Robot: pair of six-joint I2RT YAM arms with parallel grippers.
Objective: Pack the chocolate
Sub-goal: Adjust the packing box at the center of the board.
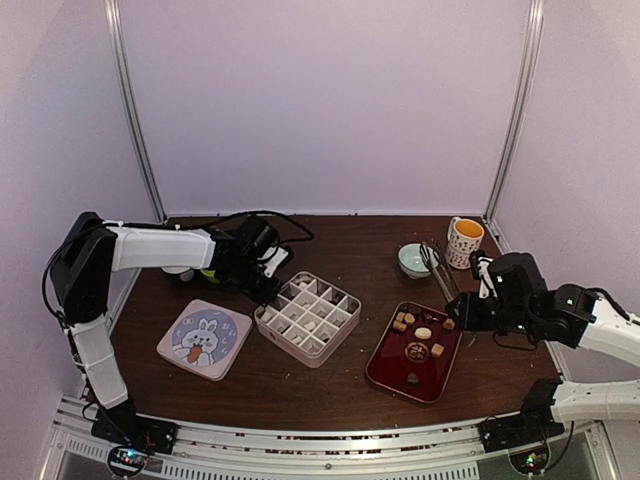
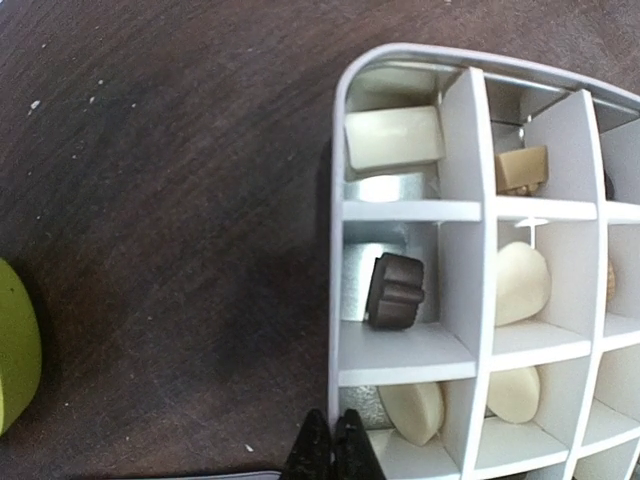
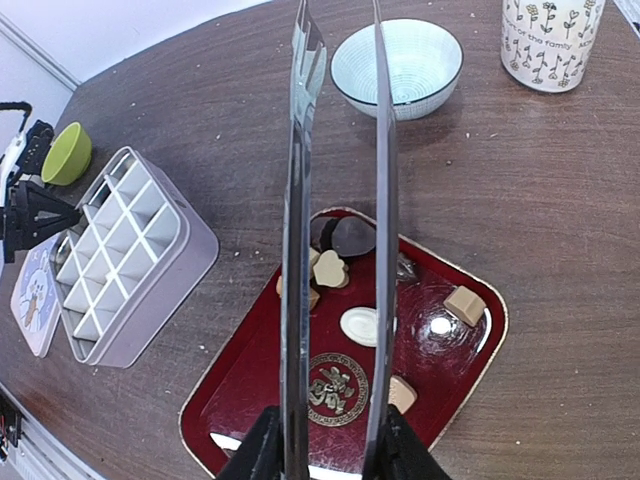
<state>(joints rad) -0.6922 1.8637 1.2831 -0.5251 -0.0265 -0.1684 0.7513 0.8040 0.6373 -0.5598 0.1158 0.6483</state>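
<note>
Left wrist camera puts us right over the chocolate (image 2: 393, 291): small bite-sized pieces in cream, tan and dark brown, sitting one to a cell in the far left corner of the pale box with white dividers (image 2: 338, 200). At the bottom of that view the left claw (image 2: 333, 450) has its black fingertips pinched tight on the rim of the box's outer wall.

More chocolate lies loose on the dark red rectangular tray (image 1: 385, 370), to the right of the box. Over that tray we see the right claw (image 3: 330, 450) clamped around a pair of long metal tongs (image 3: 296, 200). Their blades stand narrowly apart, tips empty, pointing towards the pale blue ribbed bowl (image 3: 397, 65) on the far side. Just right of the bowl stands a cream flower-patterned mug (image 3: 553, 40).

Near left of the box lies a pale rounded-square lid with a cartoon rabbit (image 1: 204, 339). A lime-green round thing (image 3: 67, 153) sits far left on the dark brown wooden table (image 1: 330, 240).
</note>
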